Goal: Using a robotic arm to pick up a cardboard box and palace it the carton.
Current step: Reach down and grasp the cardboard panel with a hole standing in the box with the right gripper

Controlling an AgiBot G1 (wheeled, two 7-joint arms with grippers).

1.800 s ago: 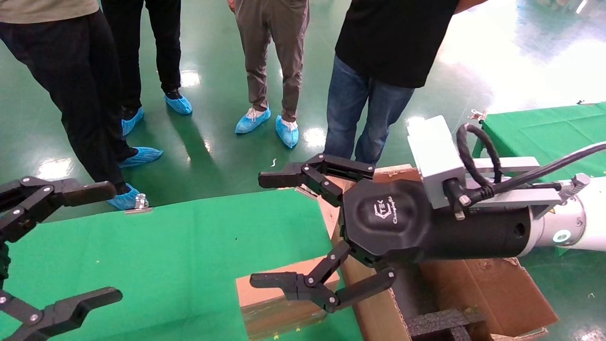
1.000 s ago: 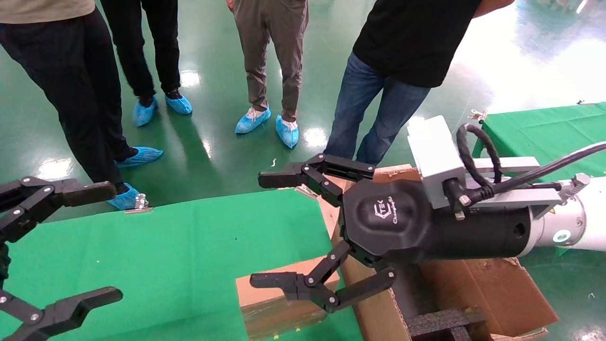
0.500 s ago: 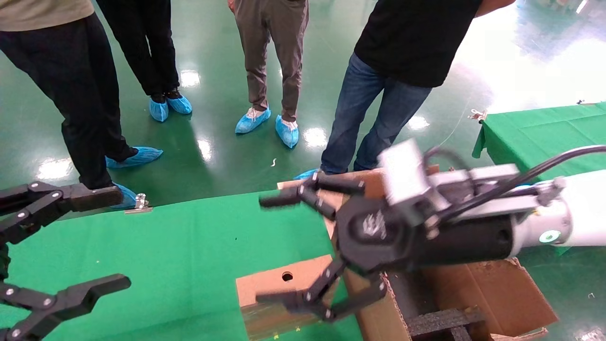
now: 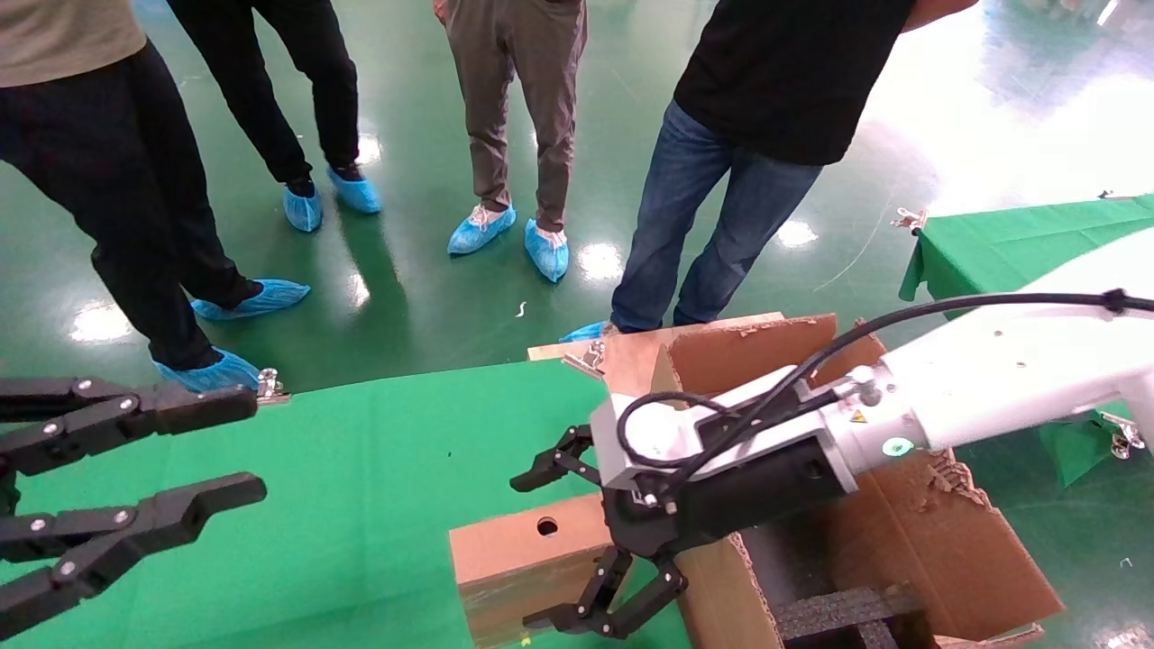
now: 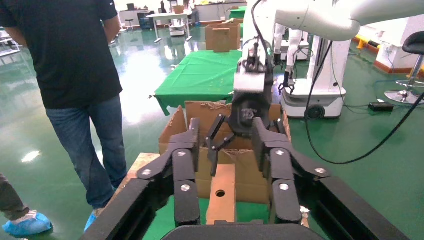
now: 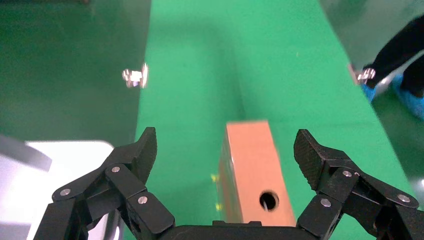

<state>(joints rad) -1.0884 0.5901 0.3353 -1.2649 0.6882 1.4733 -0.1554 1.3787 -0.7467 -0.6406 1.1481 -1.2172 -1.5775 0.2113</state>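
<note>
step: approach, pick not yet made
right gripper (image 4: pixel 554 550): black two-finger linkage on the white glossy arm, jaws spread wide, holding nothing, straddling the box from above
box: small flat brown cardboard box (image 4: pixel 518 559) with round hole, lying on the green cloth table (image 4: pixel 343 469), near edge, just left of the large torn-flapped brown carton (image 4: pixel 902 541)
left gripper (image 4: pixel 135 469): black, parted, empty, parked far left
next: likely lower and close on the box's long sides, then lift right into carton

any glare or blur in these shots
Head view: bright glare patches on the glossy green floor; sharp overall. Left wrist view: floor reflections behind the carton. Right wrist view: right claw crisp, the cardboard box and clip softly blurred.
</note>
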